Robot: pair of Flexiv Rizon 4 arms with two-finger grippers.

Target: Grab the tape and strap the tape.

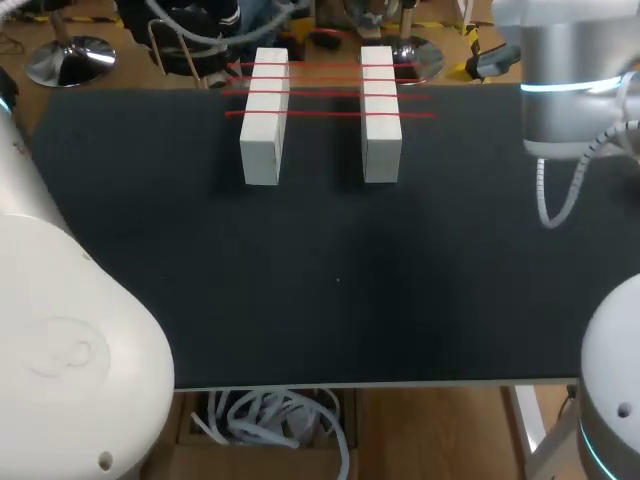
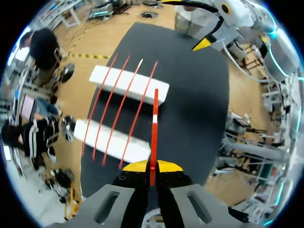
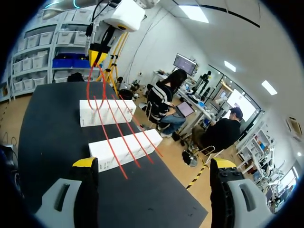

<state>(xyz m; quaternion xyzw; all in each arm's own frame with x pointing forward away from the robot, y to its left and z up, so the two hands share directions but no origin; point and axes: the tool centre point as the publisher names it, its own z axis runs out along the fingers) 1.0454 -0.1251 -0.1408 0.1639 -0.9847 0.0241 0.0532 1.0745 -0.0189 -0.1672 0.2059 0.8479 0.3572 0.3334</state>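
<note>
Red tape strip (image 2: 153,137) pinched tight betw. L gripper (image 2: 152,166) fingers, running out at its 12 o'clock to the far white block (image 2: 130,85). Other red strips (image 2: 112,105) span both blocks, at 12 o'clock on black table (image 1: 330,290). R gripper (image 3: 153,163) spread wide above table.

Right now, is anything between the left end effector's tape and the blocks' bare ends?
Nothing visible: only air lies between the tape in the left end effector and the bare ends of the blocks.
</note>
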